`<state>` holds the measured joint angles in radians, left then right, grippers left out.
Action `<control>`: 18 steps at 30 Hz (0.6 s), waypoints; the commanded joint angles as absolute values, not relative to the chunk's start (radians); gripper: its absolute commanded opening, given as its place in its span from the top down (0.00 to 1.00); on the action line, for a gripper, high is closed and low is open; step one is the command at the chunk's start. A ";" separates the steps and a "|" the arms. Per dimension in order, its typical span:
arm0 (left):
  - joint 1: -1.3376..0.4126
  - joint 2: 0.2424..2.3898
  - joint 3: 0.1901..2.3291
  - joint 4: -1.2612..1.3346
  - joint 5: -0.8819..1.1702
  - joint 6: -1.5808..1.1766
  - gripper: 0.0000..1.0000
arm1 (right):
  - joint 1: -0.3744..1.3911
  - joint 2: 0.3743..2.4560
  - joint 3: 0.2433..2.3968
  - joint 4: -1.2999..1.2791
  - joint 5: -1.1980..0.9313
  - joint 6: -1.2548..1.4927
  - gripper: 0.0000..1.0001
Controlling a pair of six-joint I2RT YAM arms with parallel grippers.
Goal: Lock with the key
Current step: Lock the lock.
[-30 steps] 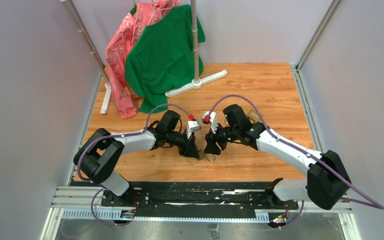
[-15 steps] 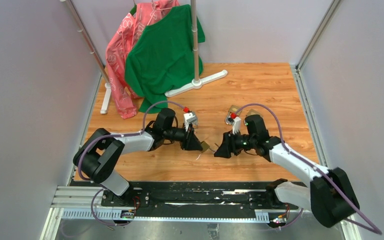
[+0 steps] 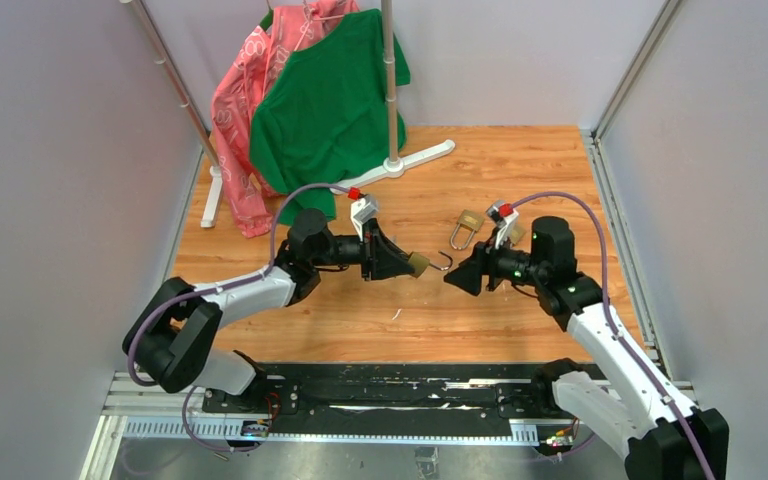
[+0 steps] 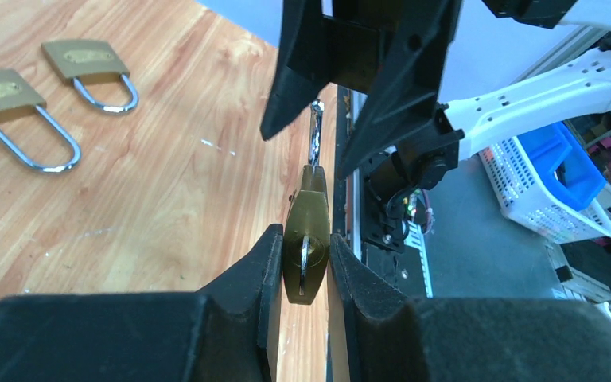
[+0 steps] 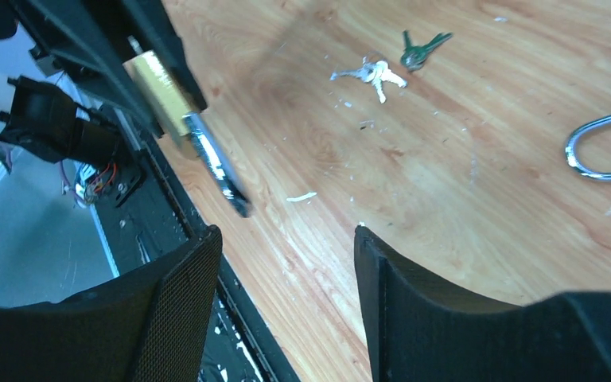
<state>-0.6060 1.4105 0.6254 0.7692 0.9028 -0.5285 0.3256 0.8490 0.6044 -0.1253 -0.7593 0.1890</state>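
Note:
My left gripper [image 4: 305,237] is shut on a brass padlock [image 4: 305,259] and holds it above the table. The padlock's underside with its silvery slot faces the left wrist camera. Its shackle [image 3: 443,262] hangs open toward the right arm. My right gripper [image 3: 454,281] faces it a short way off, open with nothing between its fingers [image 5: 181,274]. The key [image 5: 372,73], a small silvery cluster, lies on the wood below and between the arms, and is hidden from above by the left arm. Neither gripper touches it.
Two more brass padlocks [image 4: 4,91] [image 4: 87,60] lie on the table behind the right gripper; one padlock [image 3: 466,226] shows from above. A greenish key [image 5: 422,49] lies beside the silvery cluster. A clothes rack [image 3: 390,90] with a green shirt stands at the back left.
Both arms have risen from the table's front and drawn apart. The left carried the padlock up and back. The right pulled away to the right with its jaws wider.

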 commanded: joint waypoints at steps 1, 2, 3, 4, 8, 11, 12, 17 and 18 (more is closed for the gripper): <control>-0.600 1.361 0.612 0.881 0.919 -0.543 1.00 | 0.258 0.837 0.651 -0.173 -0.819 0.177 0.34; -0.600 1.357 0.610 0.895 0.914 -0.546 1.00 | 0.256 0.837 0.653 -0.142 -0.840 0.193 0.34; -0.601 1.354 0.607 0.912 0.905 -0.553 1.00 | 0.255 0.838 0.655 -0.098 -0.859 0.211 0.34; -0.601 1.350 0.607 0.914 0.897 -0.560 1.00 | 0.255 0.837 0.652 -0.044 -0.883 0.237 0.35; -0.602 1.333 0.610 0.909 0.896 -0.566 1.00 | 0.262 0.847 0.629 0.121 -1.001 0.293 0.40; -0.603 1.326 0.607 0.895 0.886 -0.577 1.00 | 0.269 0.848 0.619 0.117 -1.006 0.292 0.47; -0.604 1.324 0.603 0.894 0.877 -0.582 1.00 | 0.273 0.848 0.617 0.131 -1.004 0.301 0.49; -0.622 1.308 0.598 0.894 0.872 -0.563 1.00 | 0.301 0.873 0.638 0.189 -0.991 0.316 0.59; -0.624 1.308 0.596 0.894 0.870 -0.565 1.00 | 0.307 0.882 0.643 0.212 -1.000 0.325 0.63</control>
